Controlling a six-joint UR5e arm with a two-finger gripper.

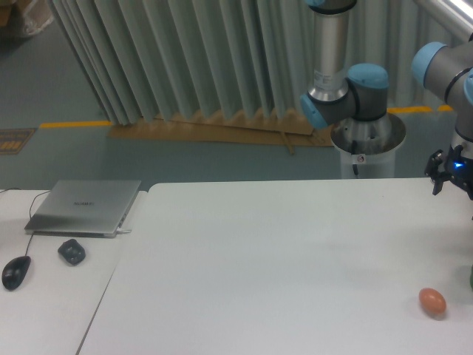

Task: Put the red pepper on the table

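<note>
Gripper [451, 171] at right edge, mostly cut off by frame; can't tell jaw state. Pepper not visible. Table [281, 259] holds orange egg [433, 301], near right, well below gripper.

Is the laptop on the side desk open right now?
No, the laptop lies closed and flat, beside a mouse.

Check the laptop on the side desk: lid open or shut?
Shut. The laptop lies flat on the desk, lid down, no screen or keyboard showing.
</note>
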